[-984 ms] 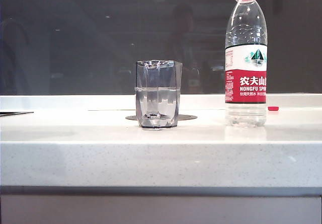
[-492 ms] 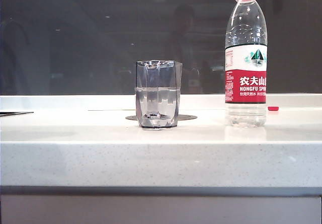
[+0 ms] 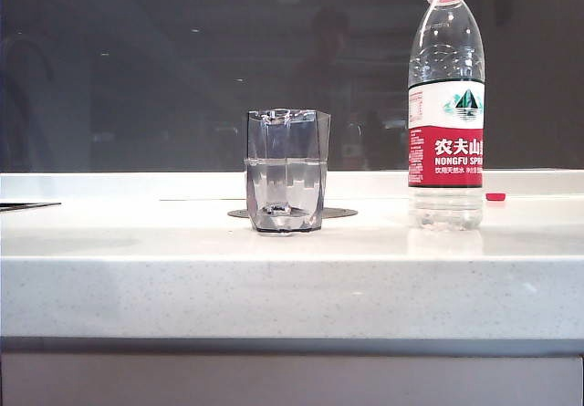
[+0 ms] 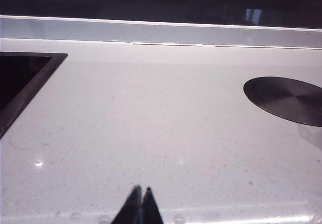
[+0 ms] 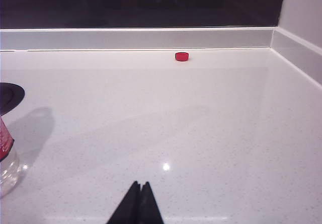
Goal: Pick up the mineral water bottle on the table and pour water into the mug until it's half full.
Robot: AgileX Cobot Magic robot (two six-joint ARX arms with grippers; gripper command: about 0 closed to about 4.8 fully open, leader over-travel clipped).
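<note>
Both empty, left gripper (image 4: 139, 190) jaws closed, right gripper (image 5: 139, 184) jaws closed, above table (image 3: 292, 287)

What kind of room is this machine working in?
Probably a kitchen, or a mock-up of one. A long white speckled countertop runs under a dark window, with a black panel like a cooktop set into it, and a glass of water and water bottle stand on top.

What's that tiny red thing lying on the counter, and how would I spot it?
Start at the white table and find the tall bottle standing on its right side. Just behind and right of it, near the back ledge, lies a small red bottle cap. It is the only loose red item, flat and far smaller than the glass mug.
</note>
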